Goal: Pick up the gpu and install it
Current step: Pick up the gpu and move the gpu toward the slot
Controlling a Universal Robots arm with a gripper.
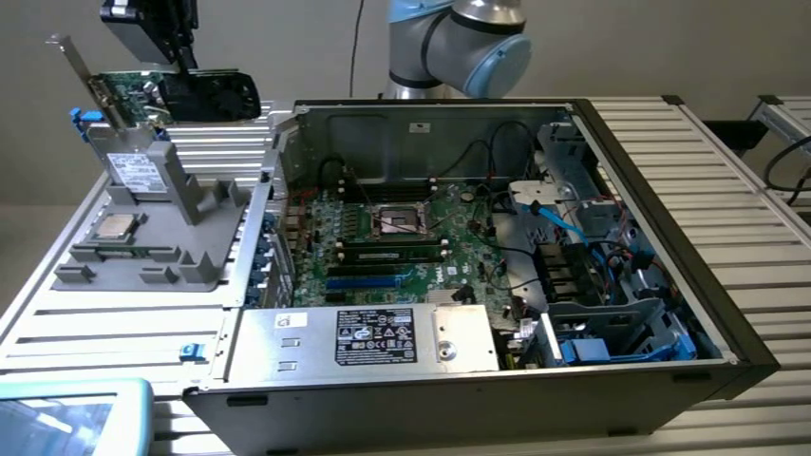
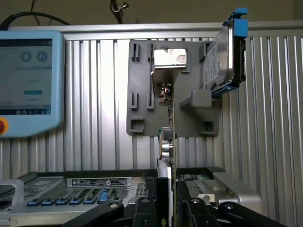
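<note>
One gpu is held clamped between the gripper's fingers, above the grey holder. It is stood on edge, long axis roughly level, silver bracket toward the exterior view's left.
</note>
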